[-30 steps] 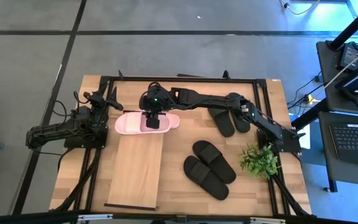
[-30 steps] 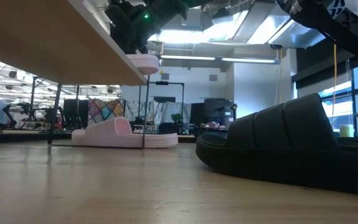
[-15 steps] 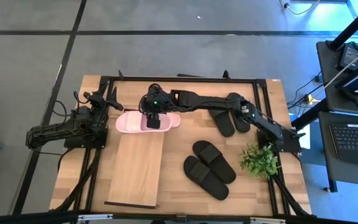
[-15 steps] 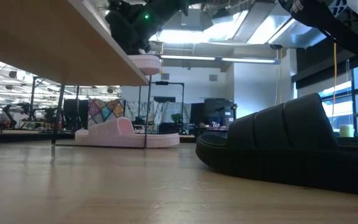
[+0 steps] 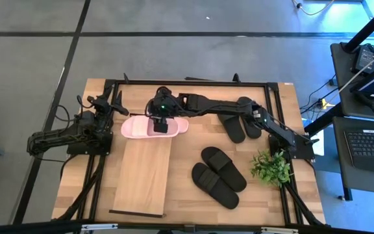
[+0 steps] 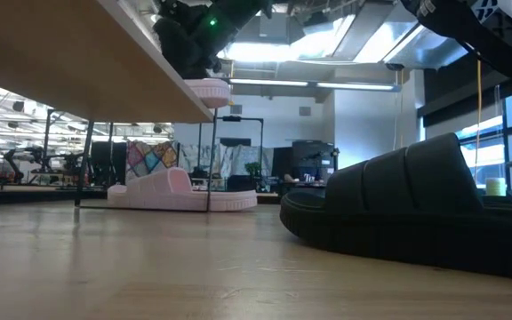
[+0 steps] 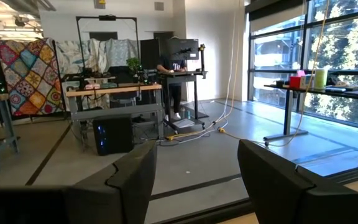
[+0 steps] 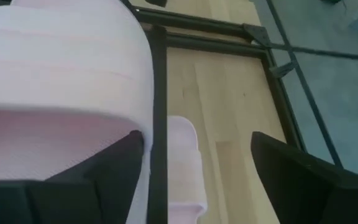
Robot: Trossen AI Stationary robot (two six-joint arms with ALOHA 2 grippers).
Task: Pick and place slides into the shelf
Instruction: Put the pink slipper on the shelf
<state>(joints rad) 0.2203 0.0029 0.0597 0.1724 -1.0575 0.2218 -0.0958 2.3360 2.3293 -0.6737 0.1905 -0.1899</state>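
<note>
Wooden tabletop (image 5: 187,149) fills mid-frame; my right gripper (image 5: 160,125) hovers, fingers spread, over the pink slide (image 5: 138,129) lying across the shelf (image 5: 141,175) top's far end, likely so it sits flat; black slides (image 5: 218,175) wait lower right; my left gripper (image 5: 106,104), fingers parted, idles at left.

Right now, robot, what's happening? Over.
Right gripper open over pink slides at shelf end. Left gripper open, parked at table edge. Black slides waiting.
</note>
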